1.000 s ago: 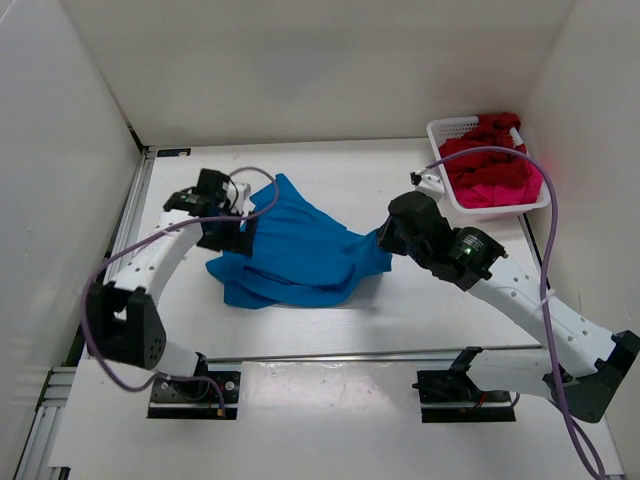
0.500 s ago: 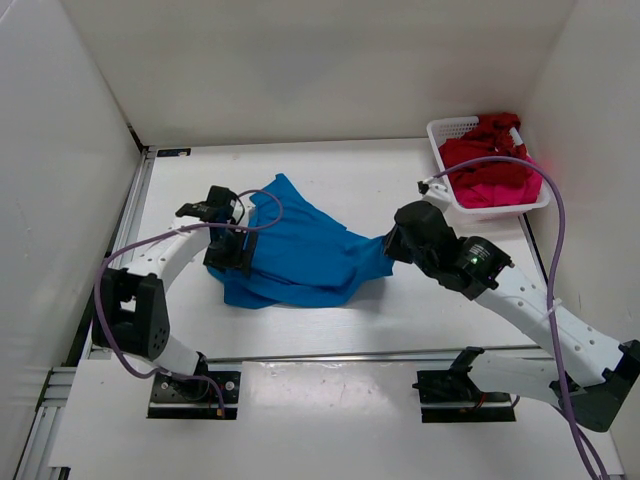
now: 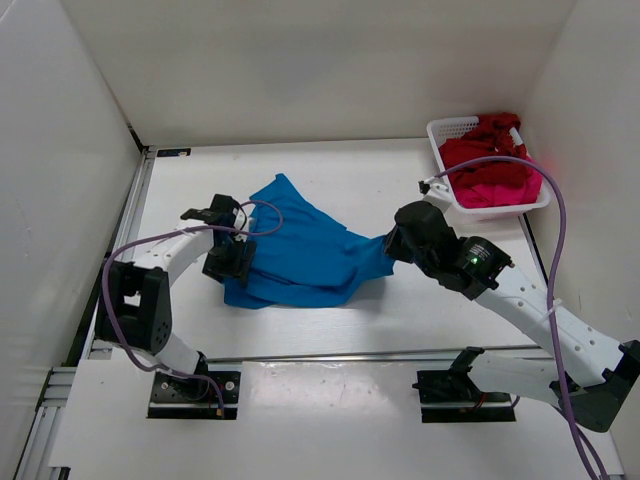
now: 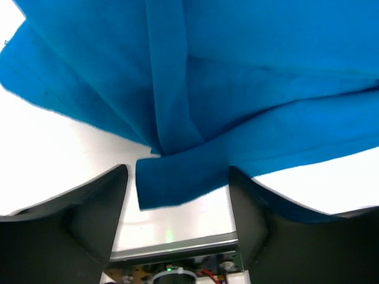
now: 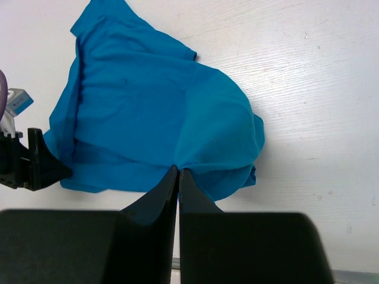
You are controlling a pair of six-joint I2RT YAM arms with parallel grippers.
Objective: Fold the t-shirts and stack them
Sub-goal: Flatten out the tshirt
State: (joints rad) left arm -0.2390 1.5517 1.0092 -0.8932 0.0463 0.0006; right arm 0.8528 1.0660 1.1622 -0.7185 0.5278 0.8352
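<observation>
A: Where is the blue shirt point(image 3: 305, 250)?
B: Crumpled on the table point(image 3: 370, 180), left of centre. Its lower folds are hidden.
A: And the left gripper point(image 4: 177, 177)?
B: Its fingers stand apart at the shirt's left edge. 1 flap of cloth lies between them, not pinched.
A: The right gripper point(image 5: 178, 171)?
B: Fingers pressed together on the shirt's right edge; the cloth puckers at their tips.
A: The other 2?
B: The red shirt point(image 3: 478, 150) and pink shirt point(image 3: 497, 188) are heaped in the basket point(image 3: 447, 127), back right. Their shapes are hard to make out.

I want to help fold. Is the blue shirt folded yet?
Not yet. The blue shirt lies in a rumpled heap, with uneven creases and loose flaps, not a neat fold.
</observation>
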